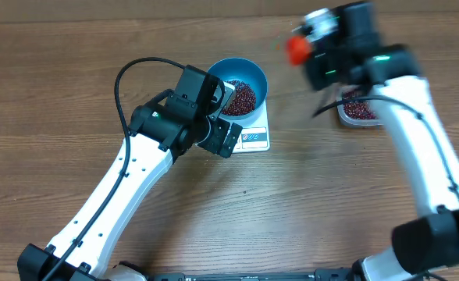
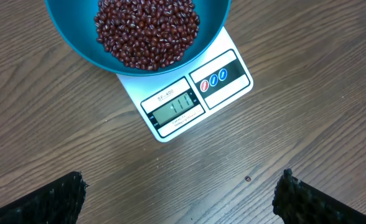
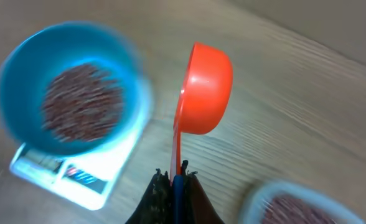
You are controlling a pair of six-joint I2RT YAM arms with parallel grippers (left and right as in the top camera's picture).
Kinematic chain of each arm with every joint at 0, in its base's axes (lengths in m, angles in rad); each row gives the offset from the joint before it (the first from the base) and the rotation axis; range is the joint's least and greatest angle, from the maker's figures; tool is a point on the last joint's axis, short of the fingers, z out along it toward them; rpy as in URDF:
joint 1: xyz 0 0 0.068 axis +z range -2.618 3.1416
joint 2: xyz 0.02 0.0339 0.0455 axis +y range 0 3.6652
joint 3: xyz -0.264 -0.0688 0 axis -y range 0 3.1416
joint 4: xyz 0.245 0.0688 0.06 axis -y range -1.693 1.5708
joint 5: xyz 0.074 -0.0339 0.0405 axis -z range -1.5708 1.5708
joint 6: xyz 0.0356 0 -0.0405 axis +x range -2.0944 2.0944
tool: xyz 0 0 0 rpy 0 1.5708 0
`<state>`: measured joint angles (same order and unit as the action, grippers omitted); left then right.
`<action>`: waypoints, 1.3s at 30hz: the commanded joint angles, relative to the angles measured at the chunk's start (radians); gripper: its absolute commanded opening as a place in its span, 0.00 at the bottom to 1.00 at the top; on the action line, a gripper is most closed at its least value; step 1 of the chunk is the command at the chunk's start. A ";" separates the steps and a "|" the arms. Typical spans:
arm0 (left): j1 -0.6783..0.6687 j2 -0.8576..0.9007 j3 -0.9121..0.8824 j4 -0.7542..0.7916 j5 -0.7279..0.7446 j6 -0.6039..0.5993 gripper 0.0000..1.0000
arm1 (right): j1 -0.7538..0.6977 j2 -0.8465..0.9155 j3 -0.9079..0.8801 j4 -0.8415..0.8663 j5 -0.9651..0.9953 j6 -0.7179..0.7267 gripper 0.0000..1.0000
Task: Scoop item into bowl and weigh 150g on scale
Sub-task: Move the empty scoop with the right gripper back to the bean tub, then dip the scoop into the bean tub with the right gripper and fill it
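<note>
**A:** The bowl (image 2: 71,31) sits on the scale (image 2: 229,87) out on the bench (image 2: 46,124), with a heap of beans (image 2: 147,31) piled in its bottom.

**B:** And the left jaws stand wide open, gripping nothing, hanging over the bench just in front of the scale's display.

**A:** Across the way, the right jaws are clamped shut on the handle of an orange scoop (image 3: 205,87).

**B:** It's up in the air, between the bowl and the clear tub (image 1: 345,119), which holds more beans. That view is blurred, so I can't tell what's in the scoop.
</note>
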<state>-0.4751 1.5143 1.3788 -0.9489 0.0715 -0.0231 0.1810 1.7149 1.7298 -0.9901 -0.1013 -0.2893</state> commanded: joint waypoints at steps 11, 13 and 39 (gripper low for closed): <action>0.005 -0.023 -0.003 0.004 0.007 -0.006 1.00 | -0.318 -0.056 -0.014 -0.139 0.190 0.080 0.04; 0.005 -0.023 -0.003 0.004 0.007 -0.006 1.00 | -0.318 -0.029 -0.025 -0.138 0.208 0.080 0.04; 0.005 -0.023 -0.003 0.004 0.007 -0.006 1.00 | -0.293 0.148 -0.163 -0.113 0.201 -0.007 0.04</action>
<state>-0.4751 1.5143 1.3788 -0.9489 0.0715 -0.0231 -0.1295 1.8572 1.5955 -1.1217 0.1104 -0.2783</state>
